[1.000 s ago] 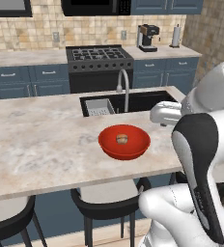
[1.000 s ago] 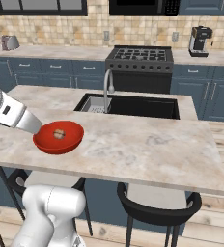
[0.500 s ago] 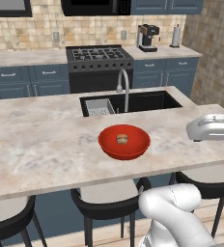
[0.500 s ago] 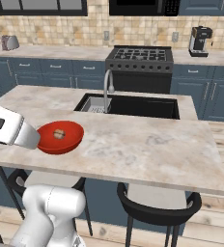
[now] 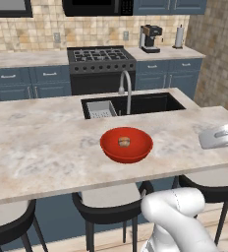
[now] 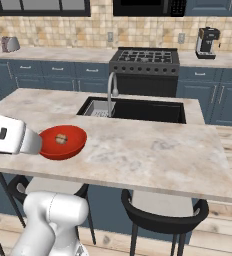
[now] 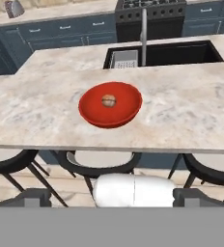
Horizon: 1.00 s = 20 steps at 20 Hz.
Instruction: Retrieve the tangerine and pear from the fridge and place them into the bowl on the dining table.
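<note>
Retreat of the arm is what has changed: within 1 second the white forearm, earlier seen hanging close beside the bowl (image 5: pixel 126 144), has been swung back off the dining table (image 5: pixel 42 142), so that the gripper (image 7: pixel 110 197) is now held out past the table's near edge, above the stools (image 7: pixel 103 164). Its 2 dark finger tips are spread wide apart with nothing between them. The tangerine (image 5: pixel 124 142) has been left lying in the middle of the bowl, which stands near the table's front edge, in front of the sink (image 5: pixel 135 104).

1 of the 2 fruits can thus be judged delivered; the pear is not seen in the bowl, so a trip back to the fridge is probably called for.

The bowl is a wide, shallow, glossy red dish with a smooth rounded rim. The tangerine is a small, dull, orange-brown ball. The table top is flat, beige and veined like marble, on a dark blue base. The stools are black-framed with pale seats.
</note>
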Available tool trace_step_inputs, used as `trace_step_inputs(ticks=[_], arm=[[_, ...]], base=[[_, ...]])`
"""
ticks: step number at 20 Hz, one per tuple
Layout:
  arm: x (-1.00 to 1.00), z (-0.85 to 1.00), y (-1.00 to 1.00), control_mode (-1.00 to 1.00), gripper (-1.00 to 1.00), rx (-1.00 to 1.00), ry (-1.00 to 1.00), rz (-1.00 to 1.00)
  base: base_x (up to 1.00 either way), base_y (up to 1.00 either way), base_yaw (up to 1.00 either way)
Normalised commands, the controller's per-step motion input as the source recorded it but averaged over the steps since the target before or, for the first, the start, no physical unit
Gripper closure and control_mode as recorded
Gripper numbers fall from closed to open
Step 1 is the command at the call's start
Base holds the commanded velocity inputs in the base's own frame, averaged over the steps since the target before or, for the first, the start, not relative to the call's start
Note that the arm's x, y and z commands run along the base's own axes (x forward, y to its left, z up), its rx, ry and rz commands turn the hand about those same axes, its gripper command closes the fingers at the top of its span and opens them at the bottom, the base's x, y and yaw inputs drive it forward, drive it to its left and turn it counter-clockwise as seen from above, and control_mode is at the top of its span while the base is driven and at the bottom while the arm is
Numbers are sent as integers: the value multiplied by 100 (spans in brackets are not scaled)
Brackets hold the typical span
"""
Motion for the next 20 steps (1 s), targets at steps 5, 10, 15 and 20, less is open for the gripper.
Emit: trace_step_inputs(ticks=[5,10,15,20], arm=[[0,-12,7,-100,-100,0,-14,2],[0,-2,3,100,-100,0,-1,0],[0,0,0,100,-100,0,0,0],[0,0,0,100,-100,0,0,0]], base=[[0,0,0],[0,10,0],[-1,3,0],[-20,4,2]])
